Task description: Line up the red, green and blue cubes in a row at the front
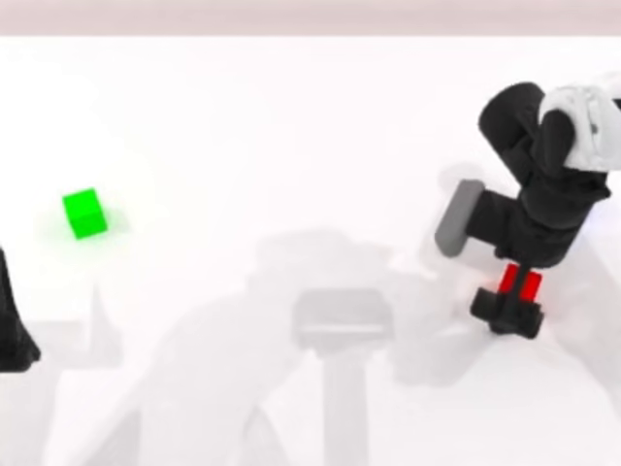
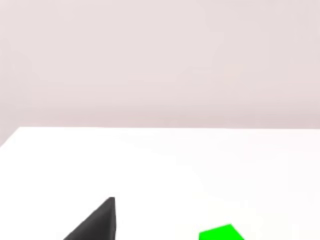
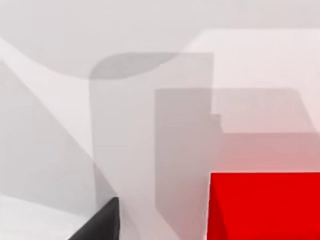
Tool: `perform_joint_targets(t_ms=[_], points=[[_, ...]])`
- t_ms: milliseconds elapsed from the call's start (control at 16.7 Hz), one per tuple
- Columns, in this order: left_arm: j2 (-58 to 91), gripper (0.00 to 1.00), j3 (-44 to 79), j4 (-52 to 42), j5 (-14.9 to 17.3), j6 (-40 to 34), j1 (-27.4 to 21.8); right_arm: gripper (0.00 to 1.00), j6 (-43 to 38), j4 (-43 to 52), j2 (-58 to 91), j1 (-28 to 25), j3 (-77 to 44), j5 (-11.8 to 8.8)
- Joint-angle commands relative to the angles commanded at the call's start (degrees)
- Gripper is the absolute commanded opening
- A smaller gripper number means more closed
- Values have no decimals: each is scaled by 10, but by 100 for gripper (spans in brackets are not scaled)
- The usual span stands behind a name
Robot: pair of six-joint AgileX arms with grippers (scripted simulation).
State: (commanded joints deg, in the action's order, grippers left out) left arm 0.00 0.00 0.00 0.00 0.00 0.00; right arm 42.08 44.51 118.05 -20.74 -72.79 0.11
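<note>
Red cube bright, matte, between right gripper fingers.

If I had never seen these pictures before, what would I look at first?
Probably the bright green cube, sitting all alone on the white table at its left side. Next comes the red cube at the right side, right up against the black right gripper, and it fills a corner of the right wrist view. The left arm is only a dark sliver at the left edge.
</note>
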Motion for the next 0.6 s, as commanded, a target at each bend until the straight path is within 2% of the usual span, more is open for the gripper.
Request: perform_joint_targets(t_ms=[300,600], points=[[0,100,0,0,0,0,0,100,0,-9,5,0,6,0],[0,100,0,0,0,0,0,62,0,-9,5,0,6,0]])
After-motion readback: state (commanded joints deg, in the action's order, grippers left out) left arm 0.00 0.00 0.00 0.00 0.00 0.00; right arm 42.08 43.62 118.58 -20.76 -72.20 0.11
